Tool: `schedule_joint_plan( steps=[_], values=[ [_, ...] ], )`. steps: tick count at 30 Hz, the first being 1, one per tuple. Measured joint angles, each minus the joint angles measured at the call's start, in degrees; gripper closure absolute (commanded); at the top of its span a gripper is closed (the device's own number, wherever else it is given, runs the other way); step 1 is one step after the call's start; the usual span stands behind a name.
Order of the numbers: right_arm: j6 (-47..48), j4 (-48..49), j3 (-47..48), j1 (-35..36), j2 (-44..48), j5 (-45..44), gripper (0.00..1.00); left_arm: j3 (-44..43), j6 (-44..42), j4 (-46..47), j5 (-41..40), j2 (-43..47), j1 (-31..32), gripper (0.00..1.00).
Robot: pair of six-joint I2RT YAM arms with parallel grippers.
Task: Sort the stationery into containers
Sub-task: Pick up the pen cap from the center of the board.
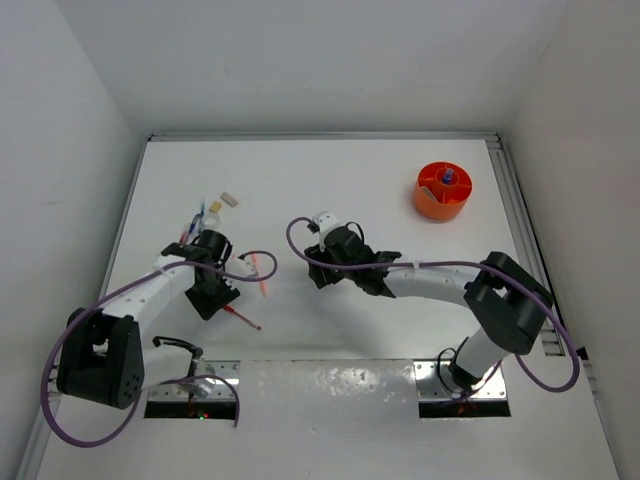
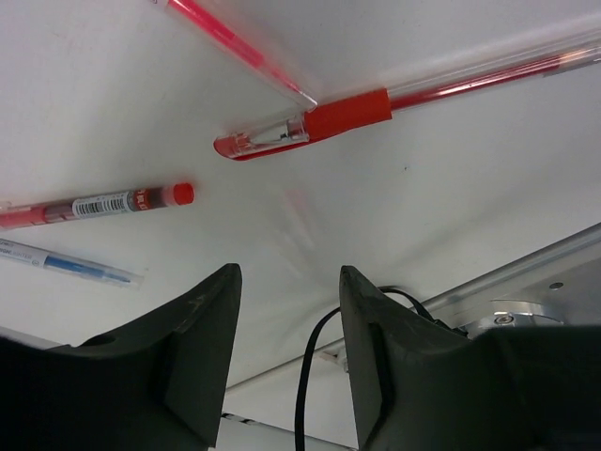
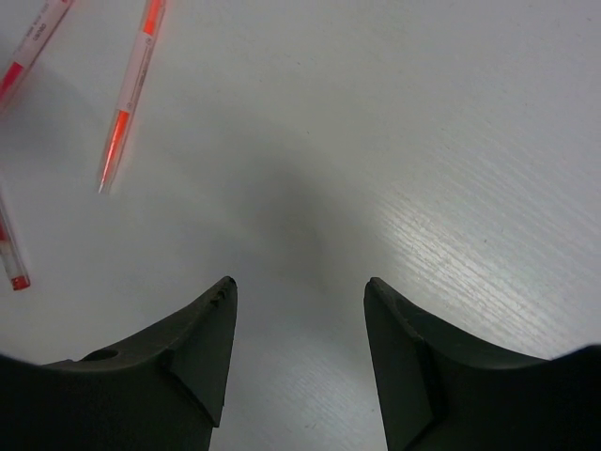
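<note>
Hovering over the white tabletop [image 1: 330, 160], the left tool [image 2: 288, 272] has its jaws parted and grasps nothing; only bare surface and a black cable [image 2: 305, 395] show through the gap. In its wrist view a red pen with a red grip [image 2: 347, 115] lies at one o'clock from the tool, and a second red pen [image 2: 239, 42] at twelve o'clock has its tip just beside it. A labelled pen [image 2: 103, 202] with a red cap lies at ten o'clock, with a blue pen [image 2: 70, 266] just below it, near nine o'clock.

The right tool [image 3: 299, 282] is likewise released and empty, above bare tabletop. From its wrist camera an orange pen [image 3: 131, 94] lies at eleven o'clock.

Seen from above, the orange tub [image 1: 430, 207] sits at one o'clock on the tabletop, well apart from both arms. A blue-capped bottle [image 1: 449, 177] is inside it; which compartment I cannot tell. A beige block [image 1: 229, 199] lies on the tabletop at eleven o'clock, near the left arm's wrist
</note>
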State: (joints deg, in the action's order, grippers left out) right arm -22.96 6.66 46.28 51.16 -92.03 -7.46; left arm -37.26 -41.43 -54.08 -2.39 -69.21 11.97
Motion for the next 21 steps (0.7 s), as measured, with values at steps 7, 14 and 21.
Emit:
schedule_joint_plan(
  steps=[7,14,21],
  values=[
    [0.0,0.57,-0.79,-0.02,0.0,-0.72,0.45,0.0,-1.11,0.28,0.17,-0.2,2.38,0.6],
    [0.28,0.59,-1.49,-0.39,-0.09,-1.6,0.45,0.0,-4.28,0.72,0.09,-3.87,4.63,0.59],
    [0.7,0.57,-1.49,-1.2,-0.74,-1.81,0.45,0.0,-3.41,2.62,0.0,-5.16,4.87,0.61]
  ],
)
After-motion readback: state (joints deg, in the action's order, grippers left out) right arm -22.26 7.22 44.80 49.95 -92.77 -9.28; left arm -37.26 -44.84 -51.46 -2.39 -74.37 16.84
